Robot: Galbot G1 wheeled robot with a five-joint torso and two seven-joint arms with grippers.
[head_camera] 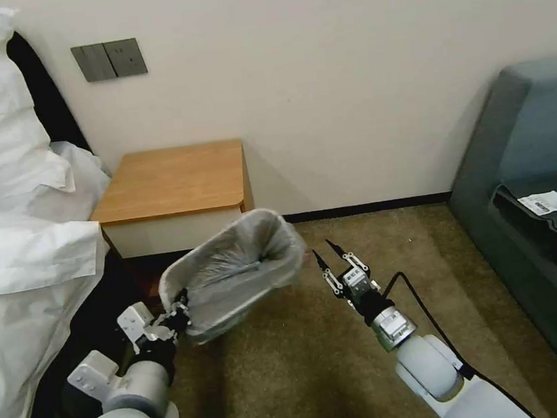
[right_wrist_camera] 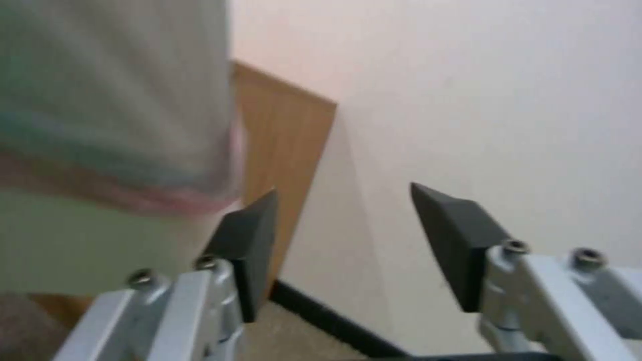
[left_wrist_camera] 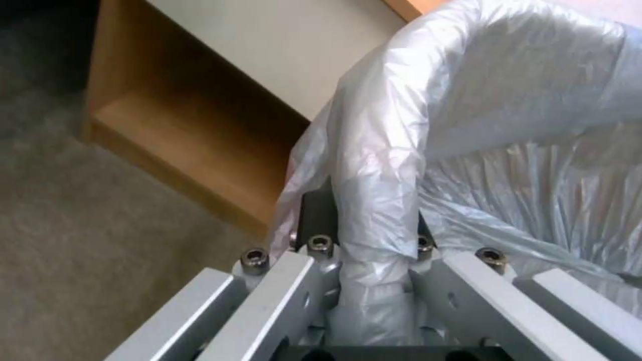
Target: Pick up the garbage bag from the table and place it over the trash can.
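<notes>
The left gripper (head_camera: 181, 312) is clamped on the bag-covered rim of the bin (head_camera: 232, 274), holding it tilted above the carpet in front of the table (head_camera: 171, 181). The bag (left_wrist_camera: 468, 125) lines the bin. The right gripper (head_camera: 327, 252), just beside the bin's far side, is spread wide with nothing between its fingers.

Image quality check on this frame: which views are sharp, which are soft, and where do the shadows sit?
Head view: evenly lit and sharp, a soft shadow on the wall beside the table. Left wrist view: crisp on the garbage bag clamped in the left tool, with glare on its folds. Right wrist view: blurred, worst on the trash can near the open right tool.
</notes>
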